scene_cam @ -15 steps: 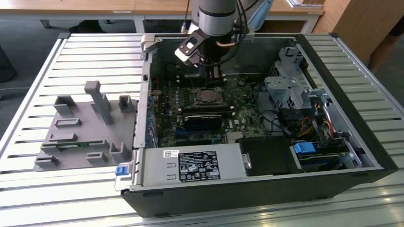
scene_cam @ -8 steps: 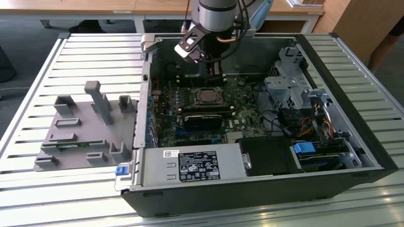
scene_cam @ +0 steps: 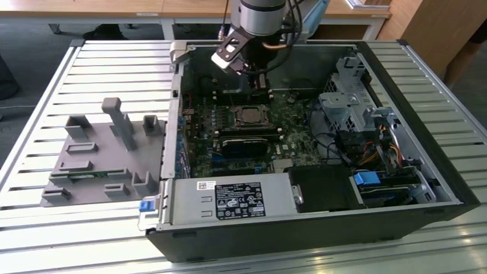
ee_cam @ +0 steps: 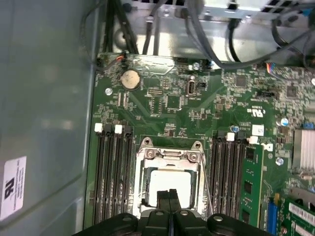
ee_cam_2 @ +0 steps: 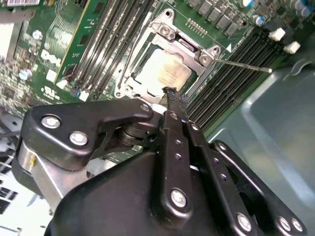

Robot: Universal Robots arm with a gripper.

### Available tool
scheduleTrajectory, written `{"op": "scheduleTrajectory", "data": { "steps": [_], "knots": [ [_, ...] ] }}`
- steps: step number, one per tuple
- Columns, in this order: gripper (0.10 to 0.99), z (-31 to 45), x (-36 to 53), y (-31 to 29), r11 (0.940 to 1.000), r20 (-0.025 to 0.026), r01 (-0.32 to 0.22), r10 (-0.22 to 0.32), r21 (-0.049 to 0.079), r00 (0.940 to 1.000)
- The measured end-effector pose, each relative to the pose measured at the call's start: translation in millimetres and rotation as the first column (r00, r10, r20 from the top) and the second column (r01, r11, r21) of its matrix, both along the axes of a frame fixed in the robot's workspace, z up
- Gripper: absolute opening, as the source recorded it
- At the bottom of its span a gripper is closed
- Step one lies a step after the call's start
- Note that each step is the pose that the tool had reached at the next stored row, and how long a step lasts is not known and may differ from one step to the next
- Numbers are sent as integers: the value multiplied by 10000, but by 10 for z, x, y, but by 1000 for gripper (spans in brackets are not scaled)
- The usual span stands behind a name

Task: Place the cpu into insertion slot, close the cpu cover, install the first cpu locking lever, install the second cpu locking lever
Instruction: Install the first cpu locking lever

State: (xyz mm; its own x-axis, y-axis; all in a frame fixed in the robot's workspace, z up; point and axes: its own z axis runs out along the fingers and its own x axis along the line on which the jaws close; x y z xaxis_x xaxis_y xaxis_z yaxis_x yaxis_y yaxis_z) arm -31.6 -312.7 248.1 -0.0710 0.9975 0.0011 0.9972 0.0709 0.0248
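The arm descends from the top of the exterior view into the open computer case [scene_cam: 304, 242], which lies on a slatted table [scene_cam: 114, 63]. The wrist is pitched so that the gripper [scene_cam: 257, 87] points down toward the motherboard [ee_cam: 167, 103].

In both wrist views the gripper [ee_cam_2: 171, 94] [ee_cam: 170, 195] hangs just above the edge of the socket. Its jaws are pressed fully together and carry nothing.

The cpu [ee_cam: 170, 181] [ee_cam_2: 162, 71] is seated in the insertion slot [scene_cam: 250, 116], pale face up. The cpu cover [ee_cam: 170, 154] [ee_cam_2: 184, 44] lies down flat around it, framing the chip through its window.

One locking lever [ee_cam_2: 241, 65], a thin metal rod, angles away from the socket corner across the memory slots [ee_cam_2: 236, 73]. Whether any lever is latched cannot be determined.

A grey fixture tray [scene_cam: 99, 165] sits beside the case, on the exterior view's left.
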Motion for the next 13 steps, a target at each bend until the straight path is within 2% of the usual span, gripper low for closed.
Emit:
{"op": "scheduleTrajectory", "data": {
  "steps": [3, 6, 9, 13],
  "knots": [
    [106, 0, 0, 0, 9986, 0, -536, 536, 0, 9986],
    [106, -1, 0, 0, 9942, 0, -1080, 1080, 0, 9942],
    [106, -2, 0, 0, 9867, 1, -1625, 1625, 1, 9867],
    [106, -5, 0, 0, 9739, 0, -2268, 2268, 0, 9739]
  ]
}}
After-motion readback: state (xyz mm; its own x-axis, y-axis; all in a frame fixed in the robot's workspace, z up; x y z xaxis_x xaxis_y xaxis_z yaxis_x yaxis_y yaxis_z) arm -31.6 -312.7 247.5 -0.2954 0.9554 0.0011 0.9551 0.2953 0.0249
